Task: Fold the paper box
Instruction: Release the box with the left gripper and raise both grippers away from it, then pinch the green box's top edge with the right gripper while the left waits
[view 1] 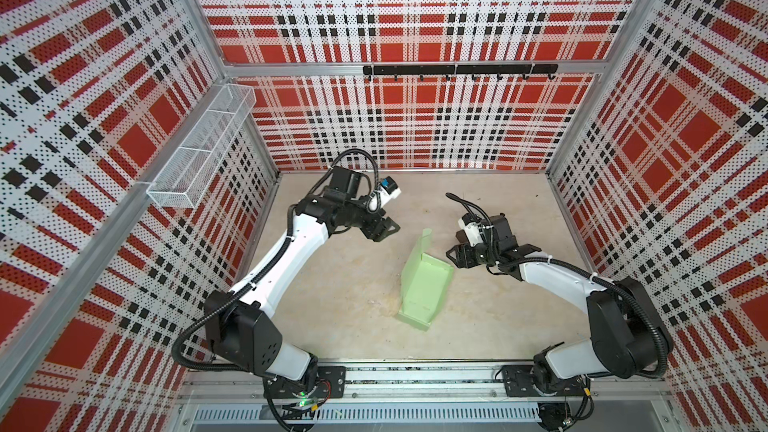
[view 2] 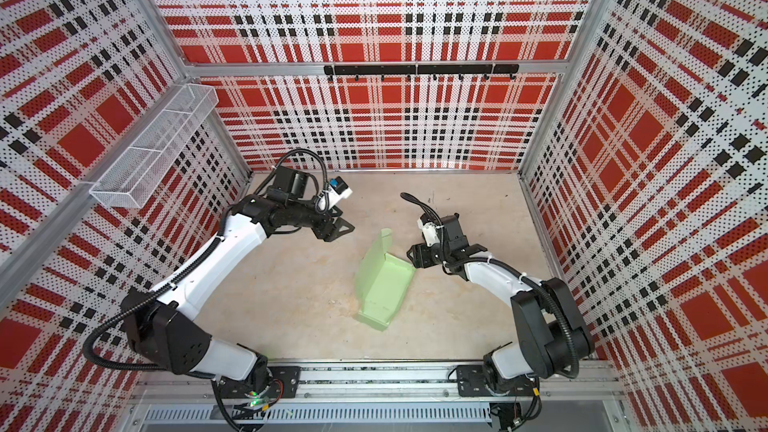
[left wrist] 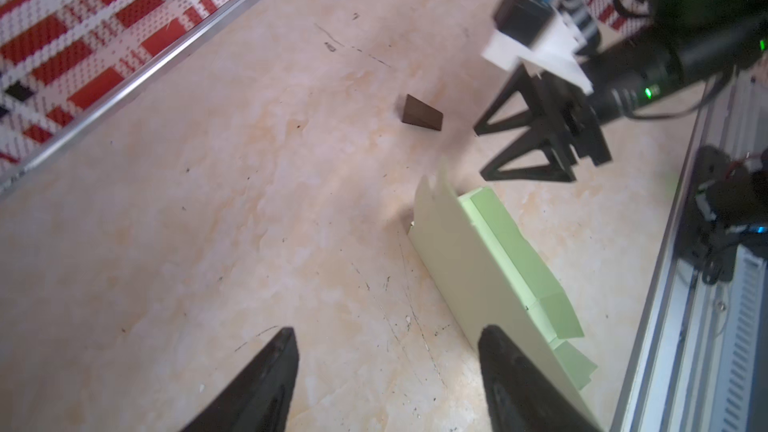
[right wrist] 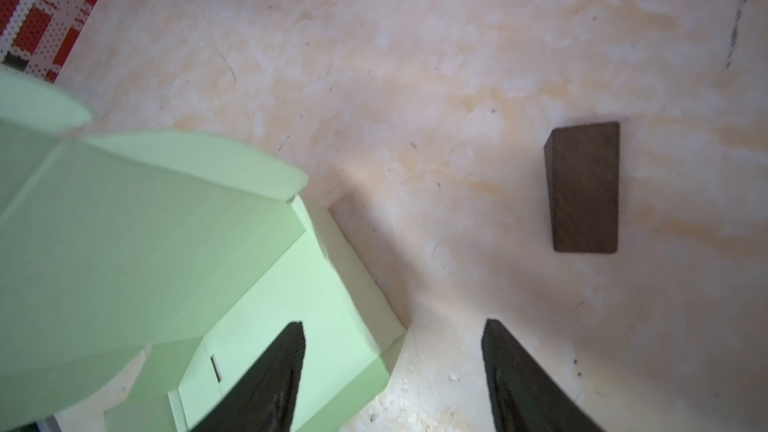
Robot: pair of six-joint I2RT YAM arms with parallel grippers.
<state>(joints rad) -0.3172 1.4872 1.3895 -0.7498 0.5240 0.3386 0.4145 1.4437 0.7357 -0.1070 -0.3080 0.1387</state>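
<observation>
Basket (view 1: 199, 147): wire, empty, hung on the left wall, well away from the work.
L gripper (view 1: 390, 233): hangs over the table (view 1: 332, 292), just left of the box's far end and apart from it. Fingers spread wide with nothing between them, as the left wrist view (left wrist: 386, 330) shows.
Box (view 1: 424, 284): mint card, sits mid-table between the two grippers, nearer the R one. Part folded: flat base with low walls, one tall panel standing upright along its left side with a rounded tab at the far end, and a near-end flap lying out flat. Same in both top views (view 2: 380, 288).
Wedge (right wrist: 584, 187): small and dark brown, lies flat on the table beyond the box's far end, apart from the box and close to the R gripper (left wrist: 422, 114).
R gripper (view 1: 451, 259): low, just beside the box's far-right corner; can't tell if it touches. Fingers spread and holding nothing; in the right wrist view (right wrist: 394, 322) one finger overlaps the box's inside and the other is over bare table.
</observation>
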